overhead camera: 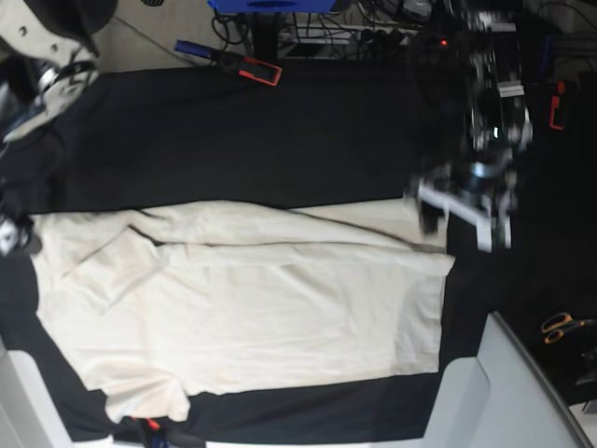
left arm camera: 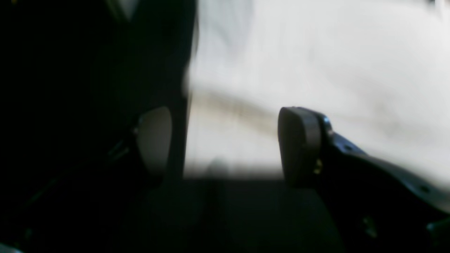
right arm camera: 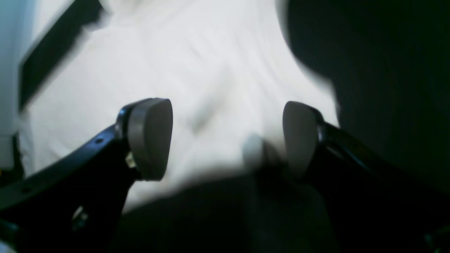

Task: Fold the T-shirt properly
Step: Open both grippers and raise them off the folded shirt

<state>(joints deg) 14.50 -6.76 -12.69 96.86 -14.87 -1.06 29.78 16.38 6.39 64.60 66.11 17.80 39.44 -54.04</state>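
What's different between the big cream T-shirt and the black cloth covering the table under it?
The cream T-shirt is pale and wrinkled; the black table cover is dark and looks smooth. The T-shirt is smaller and lies on top, while the cover spreads out past it. The T-shirt is partly folded over itself; the cover shows no fold. Both are cloth, laid out flat.

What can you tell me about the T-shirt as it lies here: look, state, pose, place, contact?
The T-shirt is plain cream, soft, wrinkled cloth with no print. It lies flat and sideways across the black table cover in the base view. Its far long edge is folded over the body in a narrow band, and one short sleeve lies turned in on the body near one end. In both wrist views nothing sits between the open jaws.
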